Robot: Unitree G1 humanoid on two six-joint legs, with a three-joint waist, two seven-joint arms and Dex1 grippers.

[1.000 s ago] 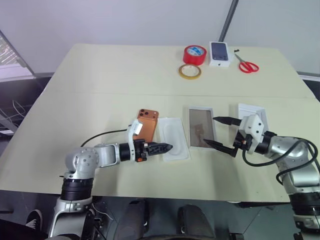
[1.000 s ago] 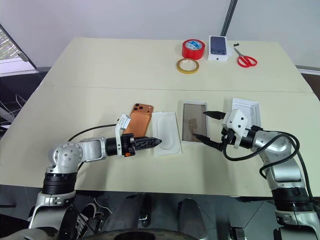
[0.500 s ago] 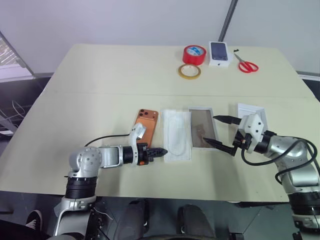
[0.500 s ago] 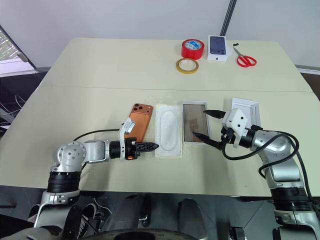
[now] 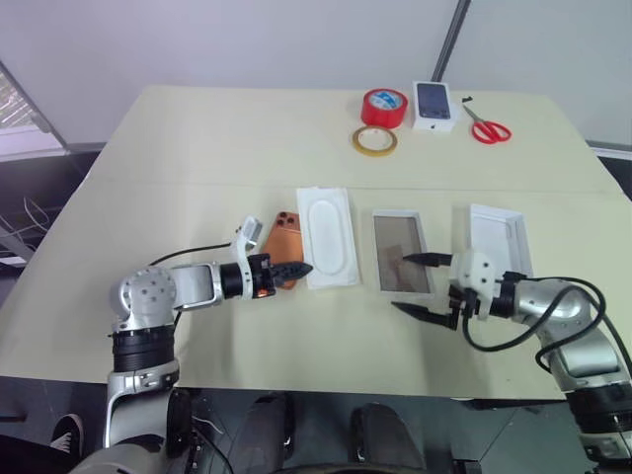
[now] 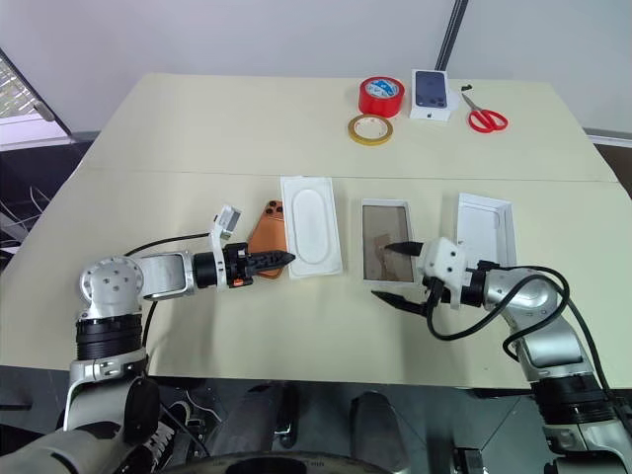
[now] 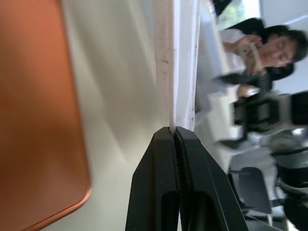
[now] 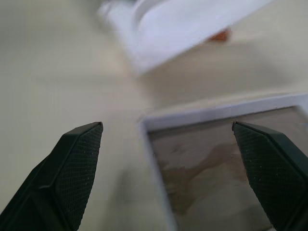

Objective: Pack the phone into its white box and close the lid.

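Left pincer (image 5: 299, 269) clamped on the near edge of the white insert (image 5: 328, 237), beside the phone (image 5: 283, 235). Right pincer (image 5: 420, 285) spread wide over the white box (image 5: 400, 254); lid (image 5: 499, 240) alongside on the table (image 5: 247, 148).

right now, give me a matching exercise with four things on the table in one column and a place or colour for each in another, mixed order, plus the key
Things:
1. phone
2. white box
3. lid
4. scissors

Descriptions:
A. all white, nearest the robot's right edge of the near row
B. red handles, at the far side of the table
C. copper-orange, beside the left gripper
D. grey-brown base, in front of the right gripper

Pairs: 1-C, 2-D, 3-A, 4-B
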